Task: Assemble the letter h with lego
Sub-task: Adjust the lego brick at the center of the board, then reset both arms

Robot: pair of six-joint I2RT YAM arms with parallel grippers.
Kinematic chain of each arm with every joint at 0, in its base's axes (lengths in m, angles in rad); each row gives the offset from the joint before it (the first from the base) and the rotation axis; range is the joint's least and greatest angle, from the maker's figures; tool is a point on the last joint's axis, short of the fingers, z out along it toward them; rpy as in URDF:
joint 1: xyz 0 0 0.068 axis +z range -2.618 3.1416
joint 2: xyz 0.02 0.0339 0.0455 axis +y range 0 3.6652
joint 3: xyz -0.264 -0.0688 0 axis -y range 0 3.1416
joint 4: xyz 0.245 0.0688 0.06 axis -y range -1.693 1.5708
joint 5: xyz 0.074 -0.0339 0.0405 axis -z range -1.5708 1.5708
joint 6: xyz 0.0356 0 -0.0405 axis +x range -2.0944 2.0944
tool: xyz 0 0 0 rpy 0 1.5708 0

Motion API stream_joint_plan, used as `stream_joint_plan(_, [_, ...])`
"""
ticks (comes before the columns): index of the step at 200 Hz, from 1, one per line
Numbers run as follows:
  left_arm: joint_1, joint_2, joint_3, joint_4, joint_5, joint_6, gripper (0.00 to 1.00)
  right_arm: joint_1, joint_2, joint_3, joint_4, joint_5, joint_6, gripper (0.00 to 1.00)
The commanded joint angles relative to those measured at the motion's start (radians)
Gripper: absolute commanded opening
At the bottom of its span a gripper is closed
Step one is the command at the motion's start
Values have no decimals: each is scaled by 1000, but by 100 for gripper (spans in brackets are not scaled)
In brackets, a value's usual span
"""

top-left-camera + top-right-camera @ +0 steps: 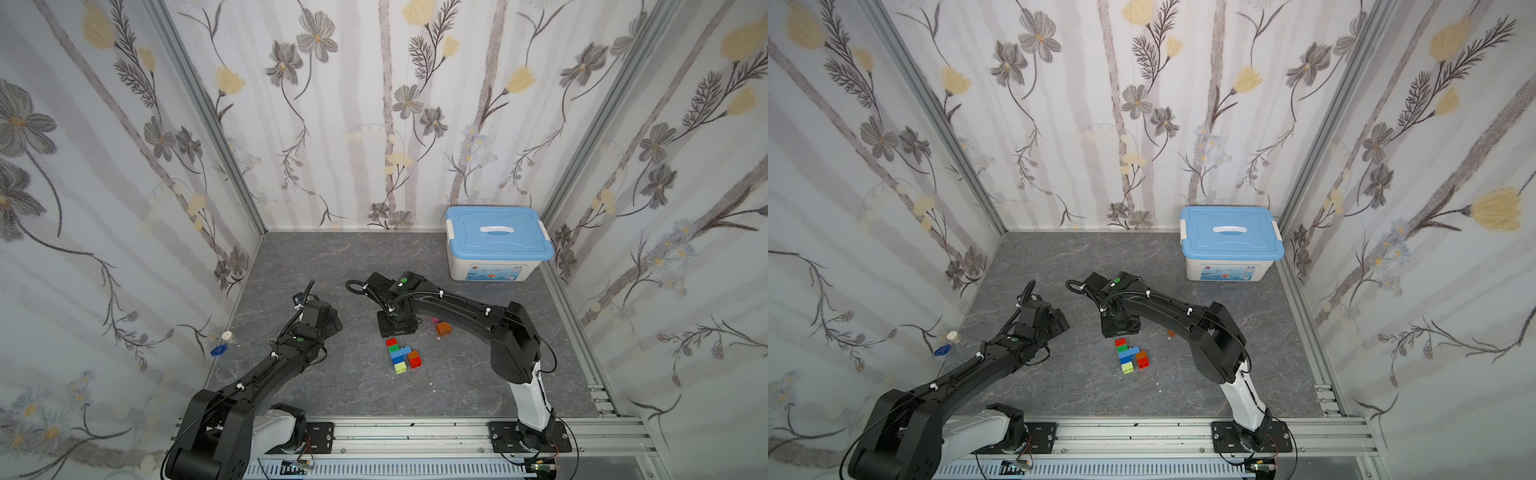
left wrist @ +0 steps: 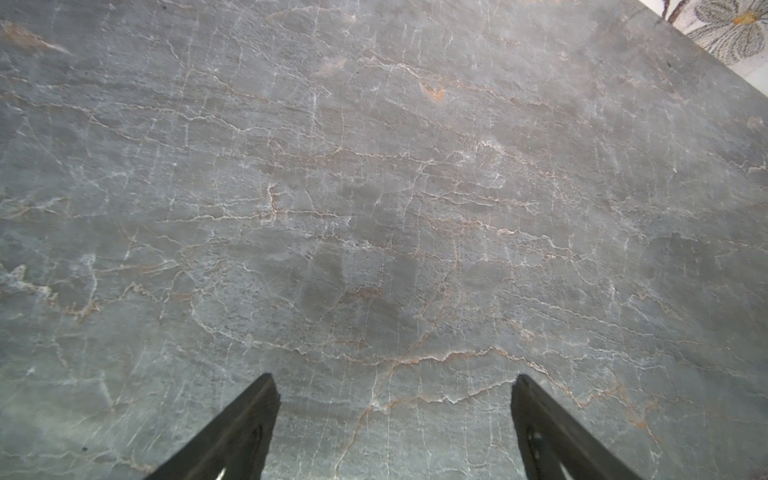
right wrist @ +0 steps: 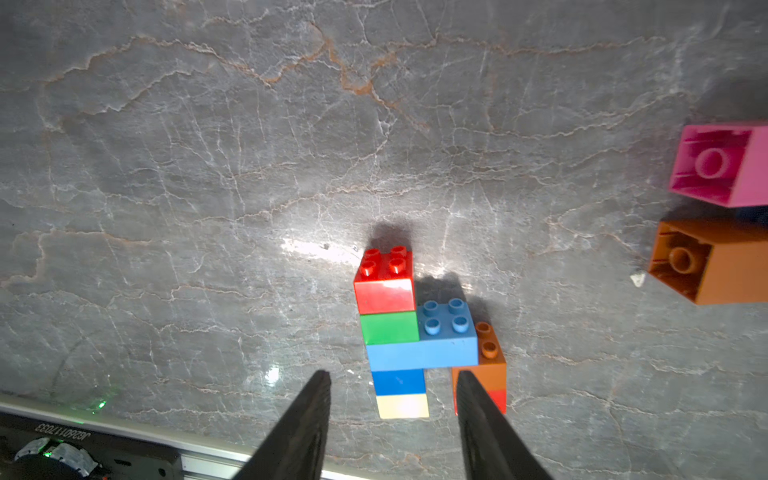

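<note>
With 12 o'clock pointing away from my bases, the joined lego [image 1: 402, 356] lies flat near the middle of the surface [image 1: 353, 395]. It has a longer column [image 3: 390, 328] with a shorter column [image 3: 492, 370] at its 3 o'clock, and a crosswise brick [image 3: 422, 353] links the two. At the lego's 2 o'clock sits a loose brick [image 1: 443, 328], with a second loose brick [image 1: 435, 320] just beside it at 11 o'clock. The storage box [image 1: 496, 245] stands in the far corner at 1 o'clock. My right jaws hang just at the lego's 12 o'clock, and my left jaws are well apart at its 10 o'clock.
</note>
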Motion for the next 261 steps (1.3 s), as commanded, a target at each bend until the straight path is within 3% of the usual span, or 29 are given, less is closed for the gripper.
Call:
stream_joint_plan(1, [1,13,5,24,-3,0,90,2,-70,-80,10,53,-57,53])
stream_joint_plan(47, [0,38,9,45,-16,5,91,81,-199,-294,56,136,-73,75])
stream_joint_plan(58, [1,38,8,50,-19,8,91,98,-204,-327,59,158,-46,91])
stream_joint_plan(69, [0,37,8,53,-23,11,91,109,-208,-361,79,159,-26,99])
stream_joint_plan(113, [0,42,-10,86,14,17,91,112,-239,-438,159,169,16,99])
stream_joint_plan(127, [-7,32,-13,99,45,45,90,102,-311,-490,223,217,29,98])
stream_joint_plan(132, [-13,18,-21,110,44,57,99,95,-356,-525,264,223,28,97])
stream_joint_plan(143, [-33,-28,-45,137,32,92,100,72,-466,-598,351,247,22,95])
stream_joint_plan(159, [-92,-109,-55,135,-43,158,100,69,-629,-669,407,417,-21,95])
stream_joint_plan(177, [-230,-184,-25,88,-206,269,100,68,-776,-710,427,644,-88,99])
stream_joint_plan(203, [-359,-225,-32,136,-377,351,100,48,-913,-838,643,858,-343,99])
stream_joint_plan(219, [-361,-230,-19,102,-462,299,100,-9,-944,-935,772,896,-517,99])
stream_joint_plan(235, [-363,-243,5,44,-546,264,100,-171,-951,-976,781,909,-522,99])
stream_joint_plan(251, [-361,-261,0,54,-611,284,100,-349,-987,-1078,903,799,-534,99])
stream_joint_plan(261, [-360,-274,-10,88,-638,361,100,-454,-1022,-1174,1031,703,-561,99])
